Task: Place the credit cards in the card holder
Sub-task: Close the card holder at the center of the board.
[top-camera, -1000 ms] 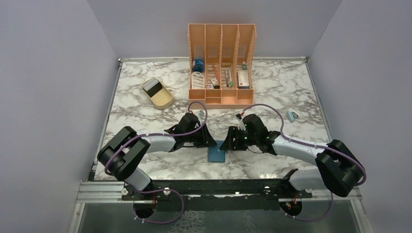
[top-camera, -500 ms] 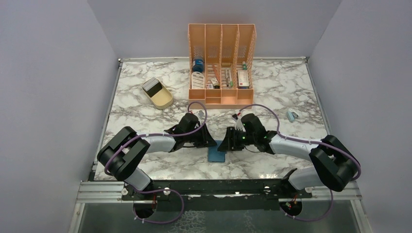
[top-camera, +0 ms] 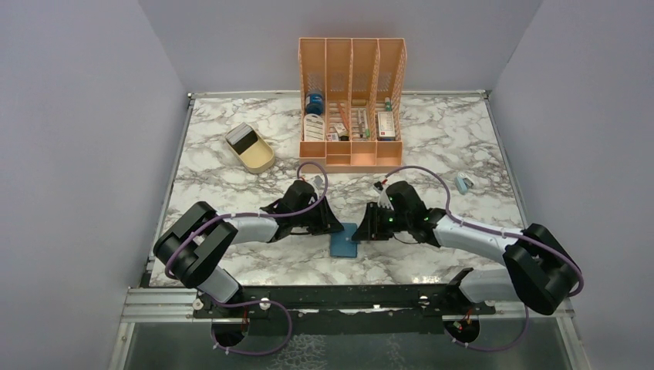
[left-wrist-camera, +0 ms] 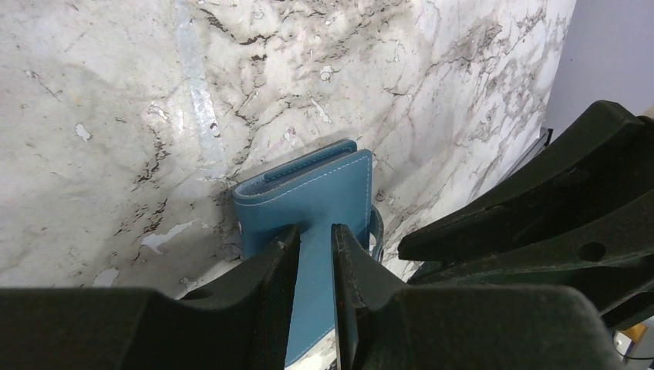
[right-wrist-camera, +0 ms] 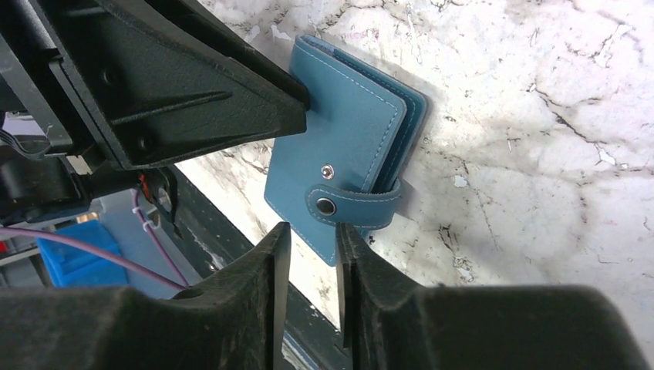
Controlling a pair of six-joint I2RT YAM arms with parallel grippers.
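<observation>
Lighting is even and diffuse, from overhead; the top view is sharp. A glare streak crosses the white-grey marble table. Left black tool and right black tool are blurred, close to lens.

1. Top external: fixed high behind the arm bases, looking down and forward over the whole marble surface; distant.
2. Left wrist: close and low, looking along the left fingers onto the card holder.
3. Right wrist: close, looking past the right fingers from the opposite side.
4. Shared: card holder in all three views; the right wrist view also takes in the left fingers.
</observation>
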